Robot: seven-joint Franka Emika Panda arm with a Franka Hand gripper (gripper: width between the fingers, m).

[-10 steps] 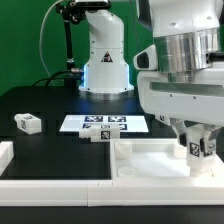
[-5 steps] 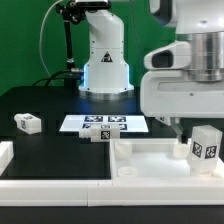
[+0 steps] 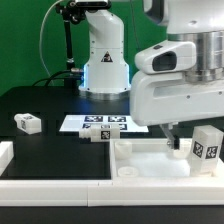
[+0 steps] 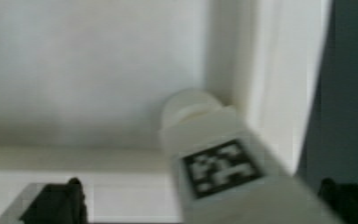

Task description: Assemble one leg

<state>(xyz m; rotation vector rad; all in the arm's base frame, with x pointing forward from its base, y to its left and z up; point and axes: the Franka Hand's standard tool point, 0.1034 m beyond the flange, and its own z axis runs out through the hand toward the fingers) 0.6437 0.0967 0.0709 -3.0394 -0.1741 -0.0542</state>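
Observation:
One leg [image 3: 205,148], a small white block with a marker tag, stands upright in the corner of the large white tray-like piece [image 3: 150,160] at the exterior view's right. My gripper [image 3: 180,134] is just above and beside it, open and empty. In the wrist view the same leg [image 4: 217,150] stands against the tray's raised rim [image 4: 274,60], and my gripper [image 4: 202,205] has its dark fingertips [image 4: 60,200] wide apart on either side, not touching it. A second leg [image 3: 28,123] lies on the black table at the left. A third [image 3: 97,136] sits by the marker board.
The marker board [image 3: 105,123] lies flat on the table in the middle. Another white rimmed piece [image 3: 6,152] shows at the left edge. A white robot base [image 3: 105,60] and a black stand [image 3: 68,40] are behind the table.
My gripper let go of the leg in the tray corner and turned. The leg stays standing where it was set.

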